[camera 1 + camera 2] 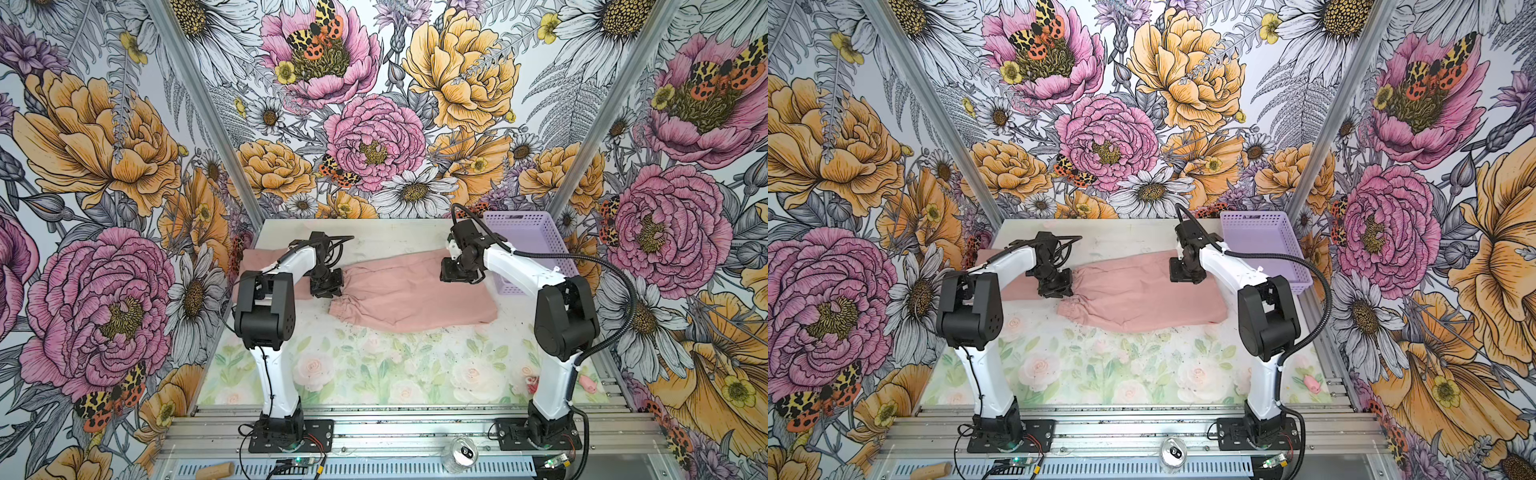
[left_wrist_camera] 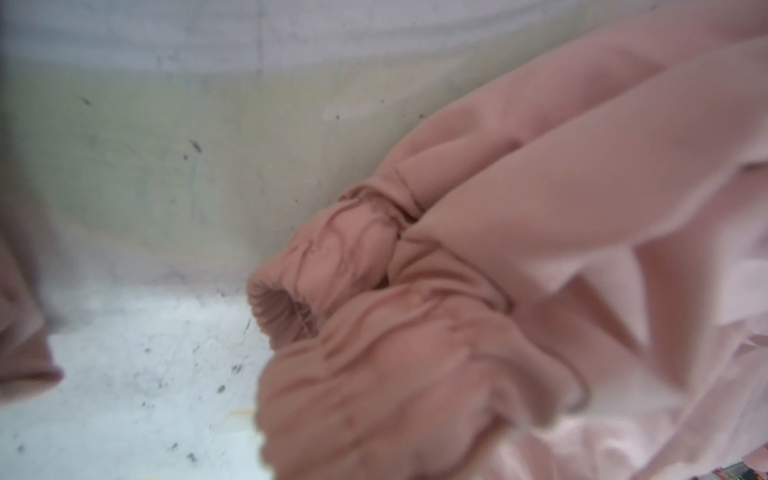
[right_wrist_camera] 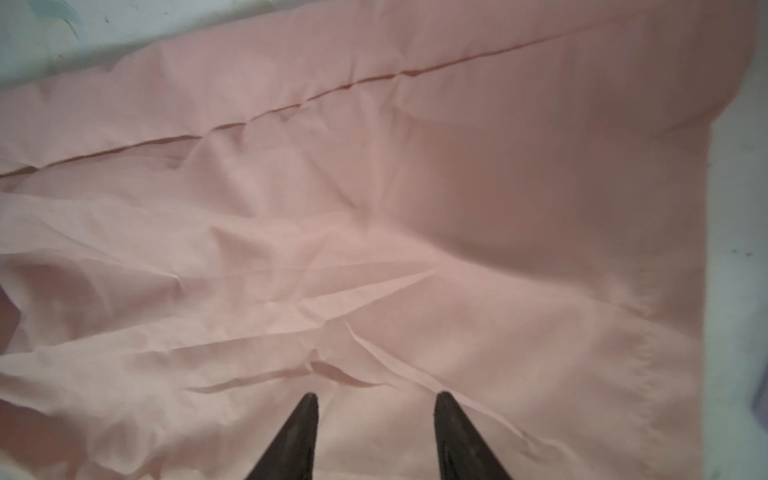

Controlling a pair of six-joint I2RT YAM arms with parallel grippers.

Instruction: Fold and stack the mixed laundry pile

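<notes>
A dusty-pink soft cloth garment (image 1: 415, 297) lies spread out and lightly creased on a worn white tabletop (image 1: 395, 243), stretched between the two claws. Its gathered elastic end (image 2: 353, 266), puckered into tight ruffles, sits directly under the left claw (image 1: 329, 290). In the left wrist view the bunched cloth fills the foreground and hides the fingers, so it is not possible to tell whether that claw is apart or pinched on the fabric.

The right claw (image 3: 376, 399) hangs over the garment's smoother opposite end. Its two black pointed fingertips (image 3: 307, 415) stand apart, with wrinkled pink cloth beneath them and a long seam line running across the fabric beyond the tips.

A second dusty-pink folded garment (image 1: 262, 257) lies just beside the left claw on its outer side, partly hidden by the arm. A lavender perforated plastic basket (image 1: 523, 237) stands near the right claw, on its outer side.
</notes>
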